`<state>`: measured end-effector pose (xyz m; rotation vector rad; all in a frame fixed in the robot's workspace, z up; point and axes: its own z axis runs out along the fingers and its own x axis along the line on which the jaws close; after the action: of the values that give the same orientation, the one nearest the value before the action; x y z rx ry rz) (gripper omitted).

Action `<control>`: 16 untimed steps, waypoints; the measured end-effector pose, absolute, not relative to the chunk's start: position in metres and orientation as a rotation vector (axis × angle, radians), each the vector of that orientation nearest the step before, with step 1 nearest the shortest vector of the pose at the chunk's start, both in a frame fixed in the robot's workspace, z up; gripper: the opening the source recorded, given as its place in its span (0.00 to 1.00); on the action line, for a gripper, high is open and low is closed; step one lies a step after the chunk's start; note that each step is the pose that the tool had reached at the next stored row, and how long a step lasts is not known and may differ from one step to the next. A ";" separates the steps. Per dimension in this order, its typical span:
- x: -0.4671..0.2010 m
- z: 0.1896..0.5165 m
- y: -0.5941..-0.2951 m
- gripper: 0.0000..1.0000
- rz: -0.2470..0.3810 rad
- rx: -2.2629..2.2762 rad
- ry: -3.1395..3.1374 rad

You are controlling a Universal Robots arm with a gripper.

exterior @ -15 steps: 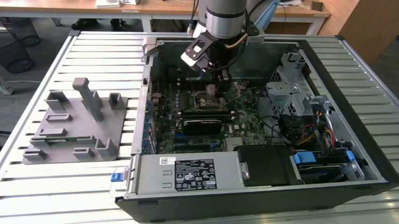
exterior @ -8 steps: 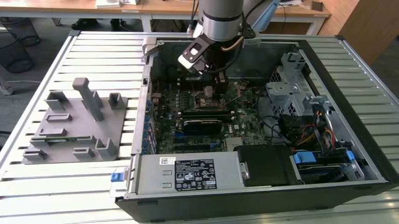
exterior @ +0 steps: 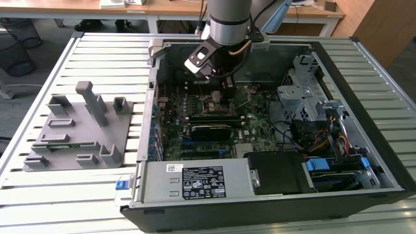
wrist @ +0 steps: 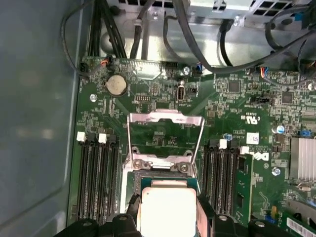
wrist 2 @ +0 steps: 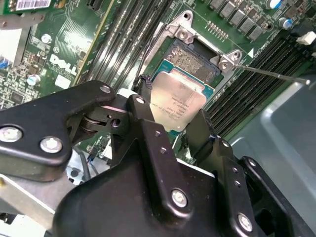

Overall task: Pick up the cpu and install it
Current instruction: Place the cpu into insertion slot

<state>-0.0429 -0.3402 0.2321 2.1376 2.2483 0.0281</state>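
The cpu (wrist 2: 178, 100) is a flat square chip with a silvery top, and my gripper (wrist 2: 170, 113) is shut on it, one black finger on each of two opposite edges. It hangs tilted just above the open motherboard socket (wrist 2: 193, 59), partly covering it. In the first wrist view the cpu (wrist: 166, 210) sits between the fingertips (wrist: 131, 211) over the socket, whose metal load plate (wrist: 165, 118) stands lifted. In the exterior view my gripper (exterior: 219, 84) reaches down into the open computer case above the socket (exterior: 215, 103).
Black memory slots (wrist: 96, 177) flank the socket on both sides. A thin socket lever (wrist 2: 271, 73) sticks out beside it. Cables (wrist: 197, 44) run along the case wall. A grey tray (exterior: 75, 131) lies outside the case; the power supply (exterior: 195, 181) and drive cage (exterior: 305, 92) are inside.
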 end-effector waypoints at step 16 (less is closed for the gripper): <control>-0.047 0.217 -0.339 0.53 0.028 2.151 2.235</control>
<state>-0.0469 -0.3386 0.2175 2.1509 2.2354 0.0278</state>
